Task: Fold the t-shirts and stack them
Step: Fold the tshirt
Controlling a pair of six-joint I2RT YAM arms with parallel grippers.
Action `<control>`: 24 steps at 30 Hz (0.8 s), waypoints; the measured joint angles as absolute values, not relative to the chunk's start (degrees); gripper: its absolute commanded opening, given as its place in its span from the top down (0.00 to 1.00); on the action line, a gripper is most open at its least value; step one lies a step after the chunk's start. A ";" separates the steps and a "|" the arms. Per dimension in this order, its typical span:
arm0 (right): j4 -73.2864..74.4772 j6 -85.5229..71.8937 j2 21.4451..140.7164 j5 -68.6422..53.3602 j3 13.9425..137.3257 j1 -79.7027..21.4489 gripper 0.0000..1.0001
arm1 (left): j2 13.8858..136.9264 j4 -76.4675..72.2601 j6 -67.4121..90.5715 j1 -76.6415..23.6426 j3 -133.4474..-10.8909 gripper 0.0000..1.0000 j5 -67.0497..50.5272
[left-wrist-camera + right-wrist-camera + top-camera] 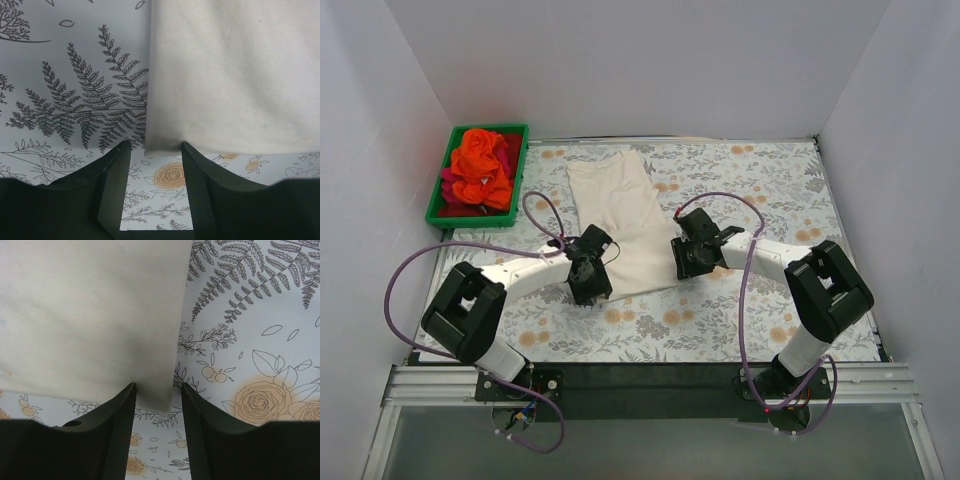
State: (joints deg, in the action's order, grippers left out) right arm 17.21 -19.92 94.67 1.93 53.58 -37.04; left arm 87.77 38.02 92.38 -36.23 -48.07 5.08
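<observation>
Cream t-shirt lies as a long folded strip mid-table, w/ bare floral tablecloth toward 3 o'clock. Left gripper & right gripper, jaws apart, each straddle a near corner, clamping nothing. Orange t-shirts sit in green bin at 10 o'clock.

Loads of open tabletop right of the cream t-shirt and along the near edge. Only obstacles: the green bin heaped with orange and red shirts far left, plus walls all round.
</observation>
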 measured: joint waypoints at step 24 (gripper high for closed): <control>22.85 -20.47 90.91 4.25 50.68 -42.83 0.99 | 85.71 40.86 89.14 -39.31 -46.09 1.00 -0.34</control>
